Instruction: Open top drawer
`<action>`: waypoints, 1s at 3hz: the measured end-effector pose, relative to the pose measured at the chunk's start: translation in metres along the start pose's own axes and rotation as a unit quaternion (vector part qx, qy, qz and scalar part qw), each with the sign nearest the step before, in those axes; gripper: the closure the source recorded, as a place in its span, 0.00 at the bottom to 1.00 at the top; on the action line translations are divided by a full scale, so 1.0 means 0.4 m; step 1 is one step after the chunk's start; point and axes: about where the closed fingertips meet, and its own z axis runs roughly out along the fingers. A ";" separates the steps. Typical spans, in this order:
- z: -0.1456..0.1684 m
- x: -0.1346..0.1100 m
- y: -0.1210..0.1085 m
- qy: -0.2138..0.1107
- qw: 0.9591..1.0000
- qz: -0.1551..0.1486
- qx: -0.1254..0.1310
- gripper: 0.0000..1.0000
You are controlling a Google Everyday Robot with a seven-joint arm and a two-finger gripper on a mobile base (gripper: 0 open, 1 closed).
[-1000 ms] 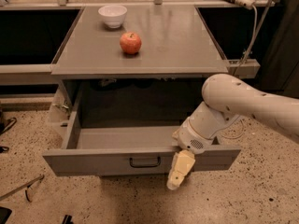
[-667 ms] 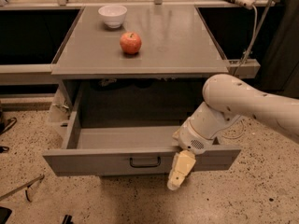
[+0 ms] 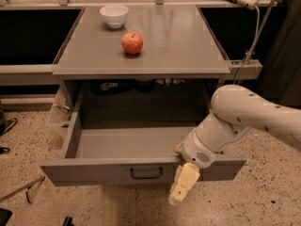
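The white arm (image 3: 270, 119) comes in from the right edge and slopes down toward the left, its rounded elbow (image 3: 233, 102) the highest part. It narrows to a wrist (image 3: 211, 138) with a small grille (image 3: 203, 157) on its lower face. Below the wrist the cream gripper (image 3: 184, 189) hangs low, right of centre, pointing down and slightly left.

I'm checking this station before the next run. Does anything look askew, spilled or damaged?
Nothing stands out. The top drawer is pulled out with no visible damage. The apple and bowl sit upright on the cabinet top, with nothing spilled. The gripper hangs in front of the drawer front, right of the handle.
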 end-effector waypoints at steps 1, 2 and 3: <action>-0.007 0.035 0.088 -0.010 0.999 0.031 -0.016 0.00; -0.007 0.035 0.088 -0.010 0.999 0.031 -0.016 0.00; 0.002 0.032 0.110 -0.012 0.999 0.024 -0.030 0.00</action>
